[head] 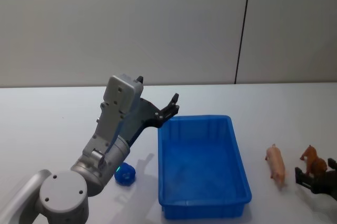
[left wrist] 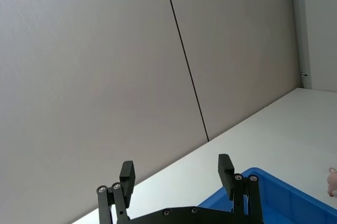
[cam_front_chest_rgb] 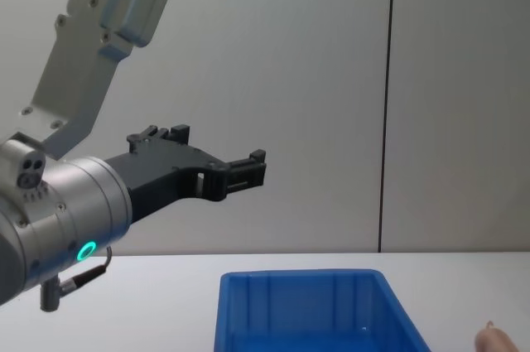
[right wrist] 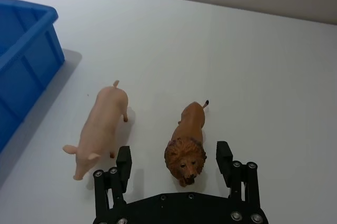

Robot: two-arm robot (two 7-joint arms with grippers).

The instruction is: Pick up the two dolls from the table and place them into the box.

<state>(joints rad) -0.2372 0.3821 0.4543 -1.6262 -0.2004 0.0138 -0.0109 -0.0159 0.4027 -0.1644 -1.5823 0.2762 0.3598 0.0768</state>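
The blue box [head: 239, 195] stands on the white table [head: 47, 124], with its rim also in the chest view [cam_front_chest_rgb: 302, 279] and the left wrist view [left wrist: 274, 195]. A small blue roundish doll [head: 126, 174] lies left of the box, partly behind my left arm. A pale pink pig doll [head: 276, 165] [right wrist: 100, 126] lies right of the box. My left gripper [head: 172, 105] [left wrist: 176, 174] [cam_front_chest_rgb: 248, 166] is open, raised above the box's far left corner, holding nothing. My right gripper [head: 315, 174] [right wrist: 174, 161] is open, low over the table, its fingers either side of a brown lion's head.
The brown lion figure [head: 311, 161] [right wrist: 188, 142] lies beside the pig, farther from the box. A grey wall with a dark seam [head: 242, 29] rises behind the table. Bare tabletop stretches behind the box and to the far left.
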